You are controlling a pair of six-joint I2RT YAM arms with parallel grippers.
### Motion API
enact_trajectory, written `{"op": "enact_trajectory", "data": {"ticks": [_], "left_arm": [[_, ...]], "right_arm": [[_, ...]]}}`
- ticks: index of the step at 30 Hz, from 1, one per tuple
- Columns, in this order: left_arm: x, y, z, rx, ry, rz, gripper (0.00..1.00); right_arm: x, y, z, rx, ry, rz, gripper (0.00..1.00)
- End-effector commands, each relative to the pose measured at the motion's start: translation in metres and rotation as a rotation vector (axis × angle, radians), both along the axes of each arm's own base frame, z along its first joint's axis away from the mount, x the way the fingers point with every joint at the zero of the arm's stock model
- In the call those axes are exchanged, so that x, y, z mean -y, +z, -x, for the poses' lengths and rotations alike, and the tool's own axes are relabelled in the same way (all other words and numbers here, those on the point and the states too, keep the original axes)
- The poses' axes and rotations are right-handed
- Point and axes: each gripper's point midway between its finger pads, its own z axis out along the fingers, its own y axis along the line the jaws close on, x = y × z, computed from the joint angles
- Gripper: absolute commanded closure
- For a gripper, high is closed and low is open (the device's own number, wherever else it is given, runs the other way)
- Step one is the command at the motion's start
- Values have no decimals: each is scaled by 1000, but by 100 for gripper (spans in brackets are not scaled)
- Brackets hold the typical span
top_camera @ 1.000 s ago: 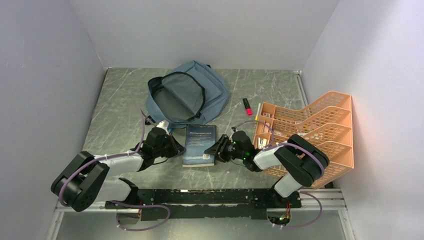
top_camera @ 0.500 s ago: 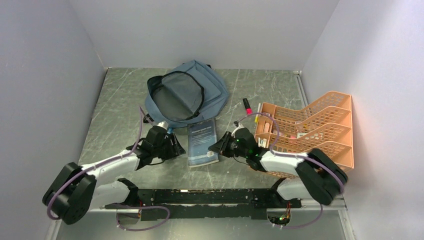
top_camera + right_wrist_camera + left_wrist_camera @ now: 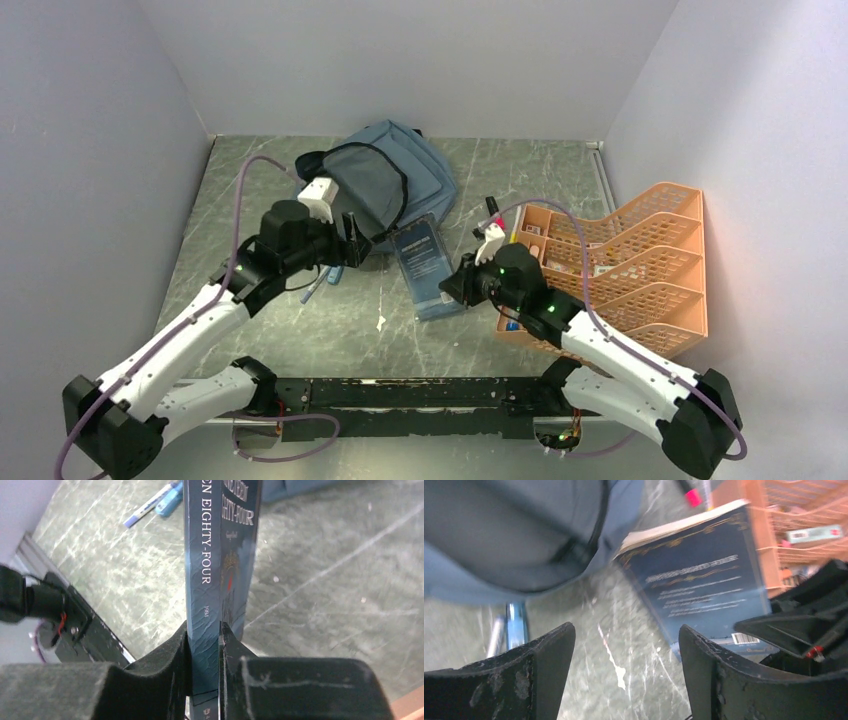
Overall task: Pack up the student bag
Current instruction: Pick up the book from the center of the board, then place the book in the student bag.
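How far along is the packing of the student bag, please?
Done: the student bag lies unzipped. In hand: the right gripper clamps the book, outside the bag; the left gripper is open near its mouth. Left: book, loose pens, items in the orange tray.

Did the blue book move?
Yes. The dark blue paperback book, pinched in the right tool, moved rightward and farther back, nearer the orange plastic mesh tray.

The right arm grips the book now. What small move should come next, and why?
Probably the right claw, shut on the Nineteen Eighty-Four book, should swing its free end left for the left claw to grip too: the bag's mouth gapes close to the book's far end, and the left claw hangs open beside it.
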Motion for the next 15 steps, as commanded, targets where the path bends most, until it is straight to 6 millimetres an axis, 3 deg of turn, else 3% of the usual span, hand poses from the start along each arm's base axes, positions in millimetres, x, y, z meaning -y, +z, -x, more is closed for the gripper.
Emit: {"op": "enact_trajectory", "data": {"ticks": [1,3,4,9,15], "left_arm": [[15,72,15,320,-322,-88,18],[19,90,27,425,-424,-104,4],[19,98,33,484,-473,-117,3],[18,117,59,644,-647,-184,2],[24,121,98,730,-882,-182,7]], "right_arm": [[-16,82,-1,300,253,57,100],[-23,96,8,336,351,62,100],[-26,104,13,353,395,56,100],[-36,136,45,425,629,17,100],[-35,149,77,429,844,17,100]]}}
